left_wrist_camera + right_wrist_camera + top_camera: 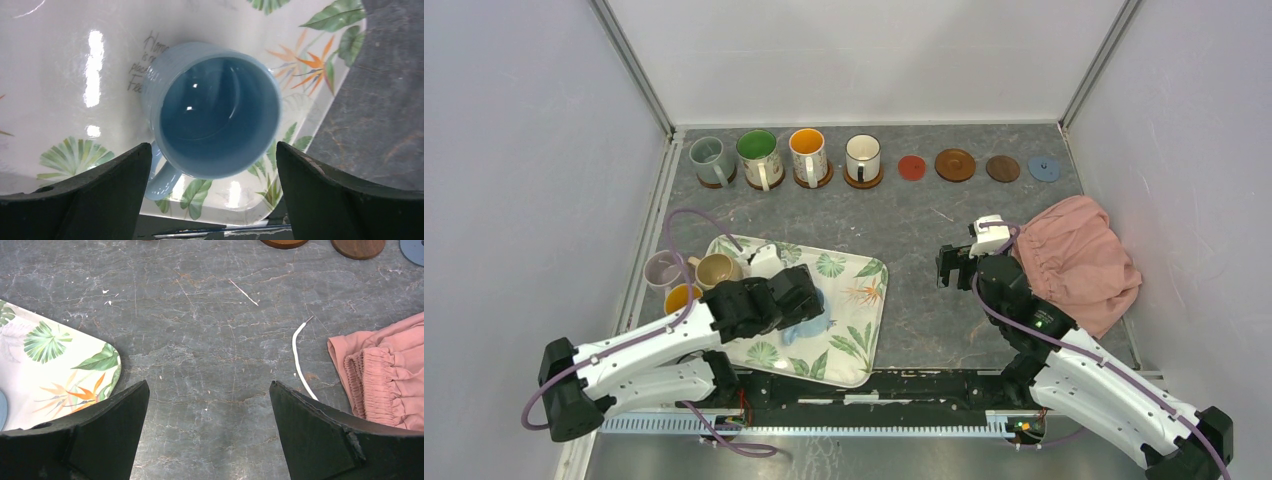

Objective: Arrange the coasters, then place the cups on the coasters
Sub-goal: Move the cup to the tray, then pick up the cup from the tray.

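Along the back, a grey-green cup [711, 160], a floral cup [759, 157], an orange-inside cup [808, 155] and a cream cup [863, 157] each stand on a brown coaster. To their right lie bare coasters: red [911, 167], brown, dark brown, grey-blue [1044, 168]. A light blue cup [215, 110] stands upright on the leaf-print tray [854, 300]. My left gripper [214, 150] hangs open over it, fingers at either side of its near rim, handle by the left finger. My right gripper [209, 387] is open over bare table.
Pale pink [664, 270], tan [716, 270] and orange-inside [681, 298] cups stand by the tray's left edge. A pink cloth [1079, 262] lies bunched at the right, with a white string [297, 360] beside it. Walls enclose the table on three sides.
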`<act>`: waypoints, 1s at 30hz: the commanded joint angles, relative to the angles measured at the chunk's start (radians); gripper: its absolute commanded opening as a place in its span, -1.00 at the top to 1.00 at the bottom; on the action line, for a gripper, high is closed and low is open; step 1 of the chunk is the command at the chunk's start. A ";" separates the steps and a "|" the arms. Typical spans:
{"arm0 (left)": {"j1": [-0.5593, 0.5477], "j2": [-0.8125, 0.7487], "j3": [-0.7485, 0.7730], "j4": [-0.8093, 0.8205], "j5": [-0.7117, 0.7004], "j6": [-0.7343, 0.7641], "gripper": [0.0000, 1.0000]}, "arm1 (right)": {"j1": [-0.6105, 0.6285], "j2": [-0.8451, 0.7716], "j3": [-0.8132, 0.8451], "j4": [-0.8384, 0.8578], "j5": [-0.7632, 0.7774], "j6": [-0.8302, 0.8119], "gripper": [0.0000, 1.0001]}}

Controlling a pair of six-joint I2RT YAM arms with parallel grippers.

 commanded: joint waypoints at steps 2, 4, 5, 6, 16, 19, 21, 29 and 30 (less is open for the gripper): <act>-0.010 -0.039 0.008 0.074 0.006 0.085 -0.99 | -0.002 -0.002 0.036 0.007 0.010 -0.001 -0.96; -0.013 -0.029 0.007 0.074 0.019 0.105 -0.99 | -0.001 -0.003 0.036 0.007 0.009 -0.001 -0.96; -0.014 -0.027 0.005 0.082 0.026 0.116 -0.99 | -0.002 -0.005 0.036 0.006 0.009 0.000 -0.96; -0.016 -0.023 0.002 0.088 0.032 0.130 -0.99 | -0.002 -0.006 0.034 0.003 0.007 0.001 -0.96; -0.045 0.027 0.002 0.110 0.065 0.195 -0.99 | -0.001 -0.033 0.024 -0.020 0.014 0.016 -0.96; -0.052 0.059 0.002 0.111 0.076 0.196 -0.99 | -0.001 -0.036 0.023 -0.027 0.018 0.020 -0.96; -0.056 0.080 0.002 0.114 0.077 0.196 -0.99 | -0.002 -0.038 0.023 -0.027 0.020 0.019 -0.96; -0.073 0.156 -0.012 0.156 0.066 0.218 -0.75 | 0.000 -0.039 0.029 -0.035 0.028 0.015 -0.96; -0.077 0.169 -0.010 0.156 0.063 0.221 -0.67 | -0.002 -0.039 0.030 -0.037 0.028 0.014 -0.96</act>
